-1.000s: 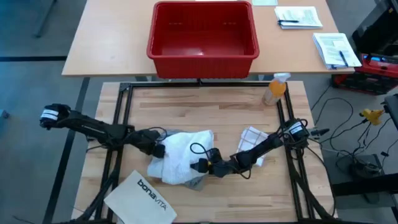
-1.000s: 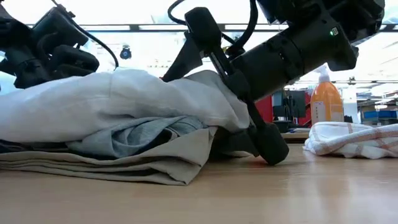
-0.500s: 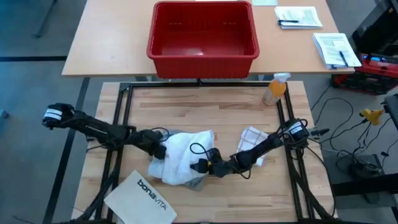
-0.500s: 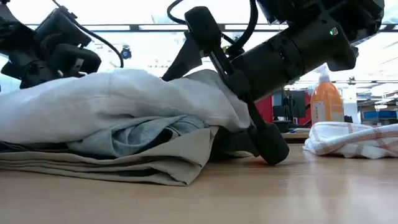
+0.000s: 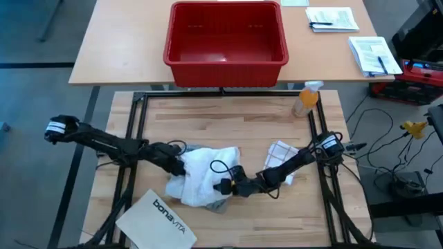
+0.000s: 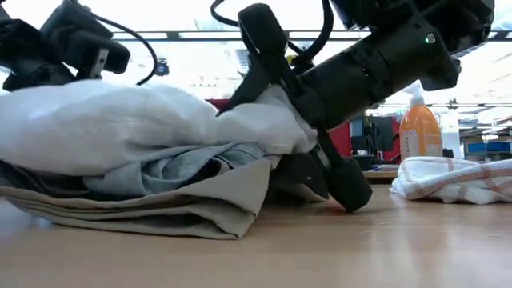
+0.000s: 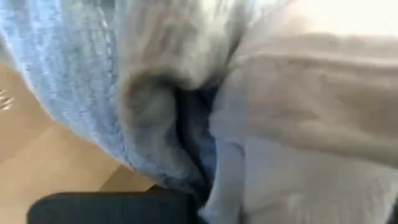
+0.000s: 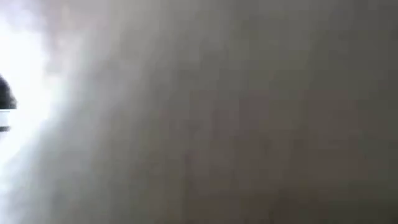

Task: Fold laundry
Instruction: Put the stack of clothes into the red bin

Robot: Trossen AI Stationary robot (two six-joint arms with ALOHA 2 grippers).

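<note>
We see the laundry heaped mid-surface: white shirt (image 6: 136,124) on top, grey T-shirt (image 6: 172,172) under it, khaki piece (image 6: 184,212) at the bottom. The left gripper (image 5: 176,164) and right gripper (image 5: 223,185) are buried in its opposite edges; we cannot tell how their jaws stand. We judge the shirt is being gathered; next it needs spreading flat.

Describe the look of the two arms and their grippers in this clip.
Both arms are dark, slim and jointed, with thin black cables looping beside them. Each has a white band with dark markings near its shoulder end. The left gripper and right gripper are black and blocky; in the low view the right arm shows a small green light and a dark, rounded lower tip.
</note>
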